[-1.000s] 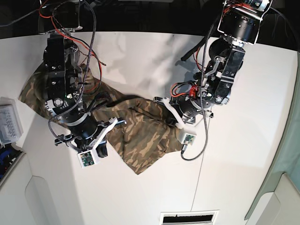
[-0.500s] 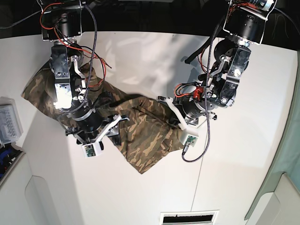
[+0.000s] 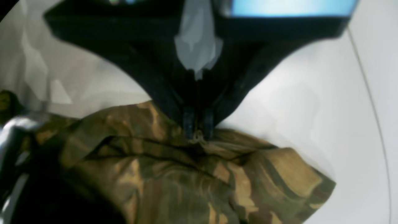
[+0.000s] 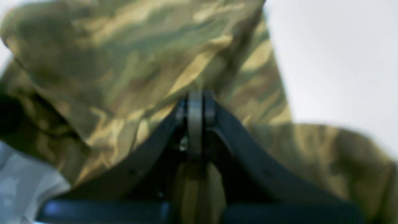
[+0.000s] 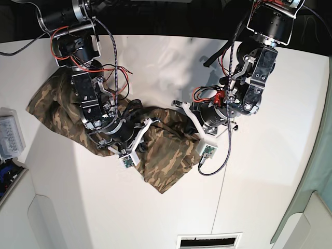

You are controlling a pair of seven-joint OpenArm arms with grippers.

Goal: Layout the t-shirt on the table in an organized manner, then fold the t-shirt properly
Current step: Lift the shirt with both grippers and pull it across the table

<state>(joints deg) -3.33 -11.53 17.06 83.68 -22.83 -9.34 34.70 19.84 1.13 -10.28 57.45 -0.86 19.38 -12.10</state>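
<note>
Two closed fingers [image 3: 206, 124], rumpled camouflage t-shirt [image 5: 166, 155], white table [image 5: 270, 176]

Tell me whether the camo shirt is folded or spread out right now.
Neither: the shirt lies bunched, with creases and overlapping layers, one part angling toward the front of the table.

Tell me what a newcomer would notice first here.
First come the two black robot arms reaching in from the top of the base view, one hand low over the middle of the cloth, the other at its right edge. Next is the camouflage t-shirt, rumpled and spread from the left side of the white table to beneath the arm on that view's right.
</note>
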